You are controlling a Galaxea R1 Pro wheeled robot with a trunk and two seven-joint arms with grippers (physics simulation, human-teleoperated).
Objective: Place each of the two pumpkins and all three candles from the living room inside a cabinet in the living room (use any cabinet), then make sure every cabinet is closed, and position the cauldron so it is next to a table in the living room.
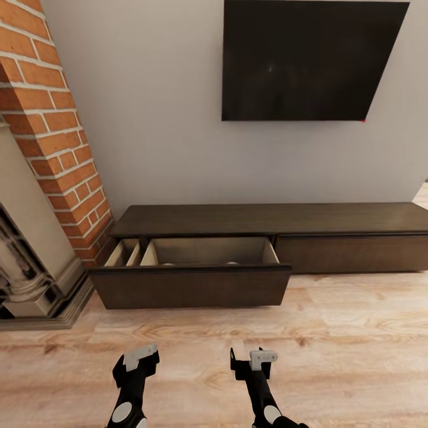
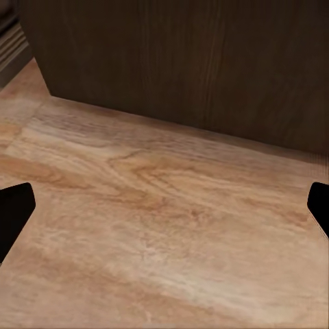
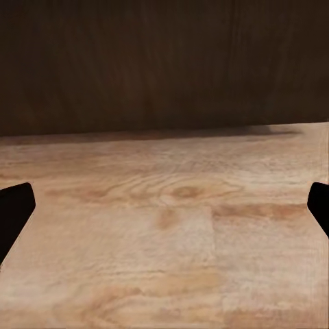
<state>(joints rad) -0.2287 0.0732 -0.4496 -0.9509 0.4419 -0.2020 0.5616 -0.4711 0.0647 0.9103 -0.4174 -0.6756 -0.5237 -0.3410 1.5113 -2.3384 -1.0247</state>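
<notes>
Over the wood floor (image 1: 333, 333), low and side by side, hang the left pincer (image 1: 138, 359) and the right pincer (image 1: 252, 361), both spread wide and holding nothing, their fingertips (image 2: 12, 212) at the edges of the wrist views; just ahead of them stands the dark front of the cabinet (image 1: 267, 219), its left drawer (image 1: 190, 285) pulled out, pale inside, with two small rounded tops barely showing, too hidden to name; beyond the left pincer rise the stone fireplace (image 1: 27, 261) and brick column (image 1: 56, 125); above the cabinet hangs a black screen (image 1: 309, 59).
</notes>
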